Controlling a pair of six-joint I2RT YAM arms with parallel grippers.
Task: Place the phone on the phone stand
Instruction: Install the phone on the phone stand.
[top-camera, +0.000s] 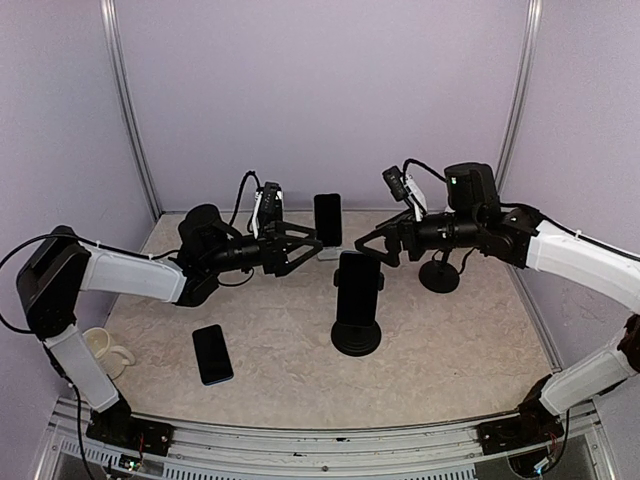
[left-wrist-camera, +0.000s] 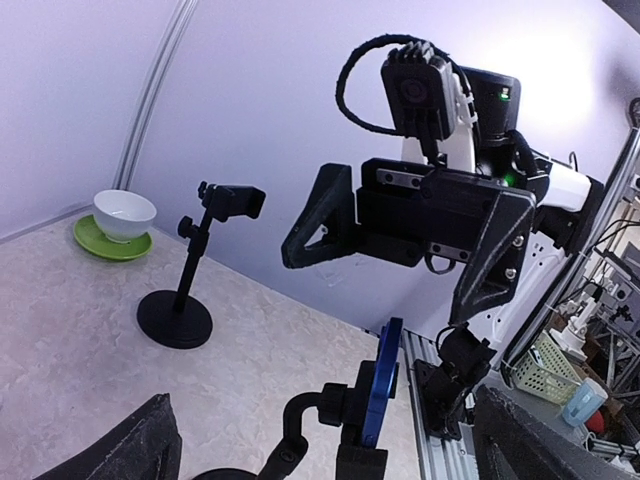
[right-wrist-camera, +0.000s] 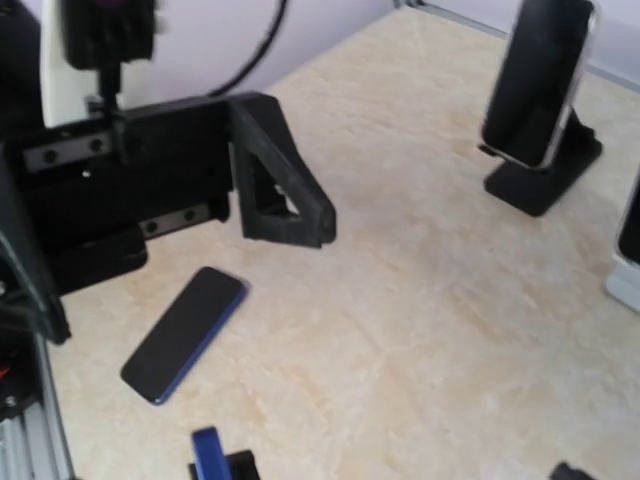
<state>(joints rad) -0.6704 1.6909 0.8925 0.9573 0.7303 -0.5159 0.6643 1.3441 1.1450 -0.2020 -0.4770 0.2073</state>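
Observation:
A dark phone with a blue rim (top-camera: 358, 288) stands upright in the clamp of a black phone stand (top-camera: 356, 338) at mid-table. The left wrist view shows it edge-on (left-wrist-camera: 380, 385), and its top edge peeks into the right wrist view (right-wrist-camera: 207, 452). My left gripper (top-camera: 312, 247) hovers just left of the phone's top, open. My right gripper (top-camera: 362, 247) faces it from the right, also open and holding nothing (left-wrist-camera: 420, 215). Neither touches the phone.
A second blue-rimmed phone (top-camera: 212, 354) lies flat near the front left (right-wrist-camera: 185, 333). Another phone leans in a stand at the back (top-camera: 327, 220). An empty clamp stand (top-camera: 440, 272) sits at the right. A mug (top-camera: 105, 350) and a white bowl on a green plate (left-wrist-camera: 122, 220) are nearby.

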